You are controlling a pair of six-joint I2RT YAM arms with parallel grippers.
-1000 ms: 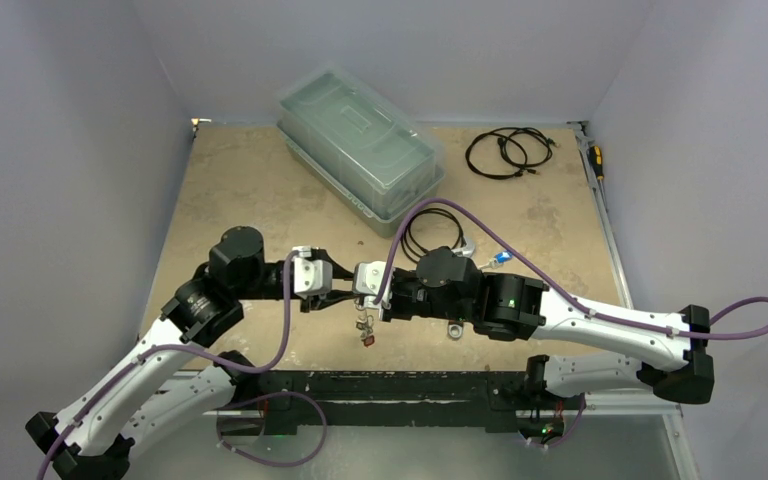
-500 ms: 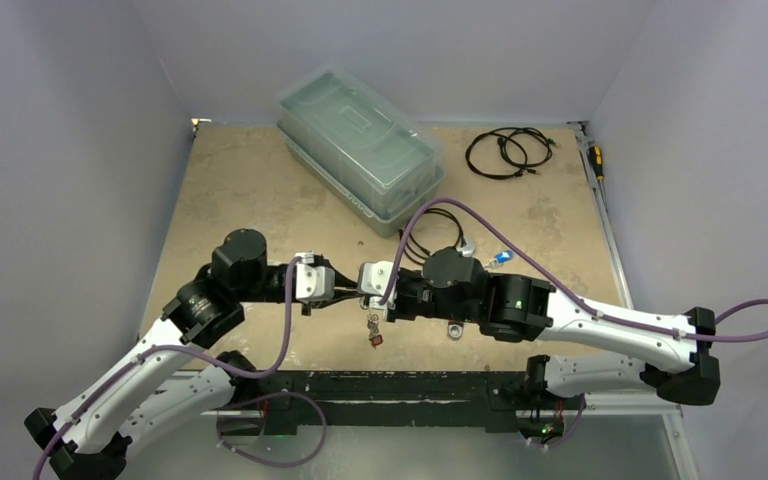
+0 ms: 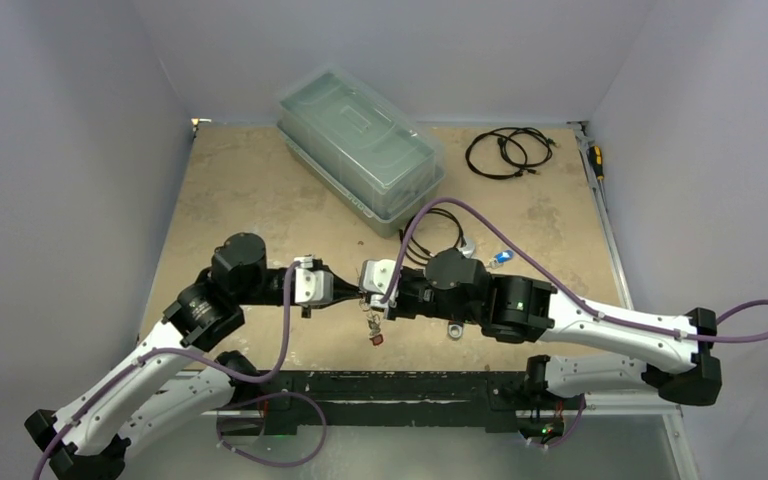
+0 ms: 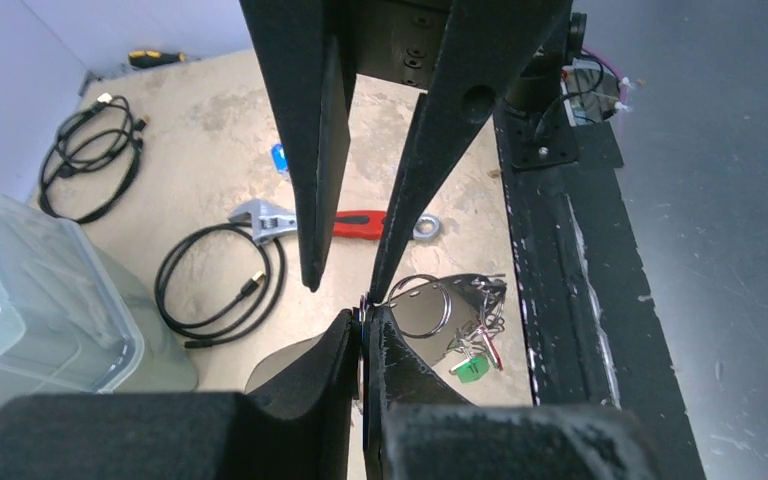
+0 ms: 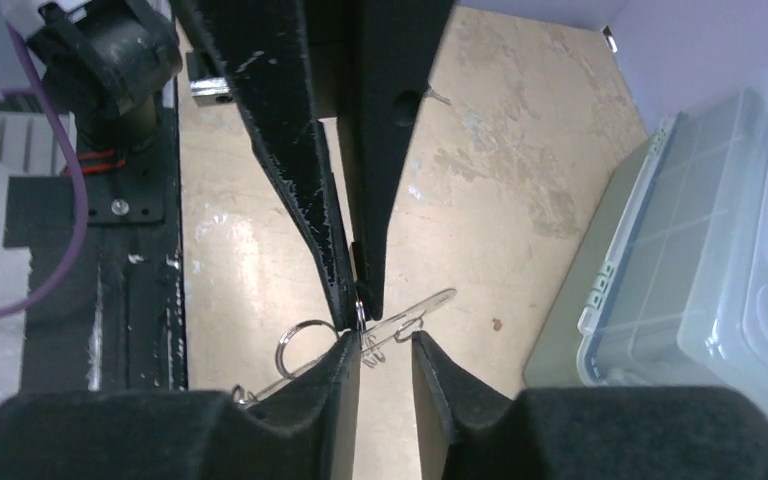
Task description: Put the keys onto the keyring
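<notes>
Left gripper [image 4: 363,335] pinching thin silvery metal keyring [image 4: 444,296], frame centre. Right gripper [image 5: 380,350] fingers slightly spread. Tiny green-tagged metal keys [image 4: 475,360] dangle from keyring.

To my eye the keyring [image 4: 430,305] is thin, bright, polished metal. The keys [image 4: 475,350] look like duller metal, one with a glossy green plastic tag. The left gripper [image 4: 363,325] is matt black plastic, scuffed whitish at its edges. The wrench [image 4: 360,222] has a bare metal head and a shiny red grip. The table [image 3: 250,190] looks matt and blotchy, and the box [image 3: 360,150] is clear, glossy plastic.
</notes>
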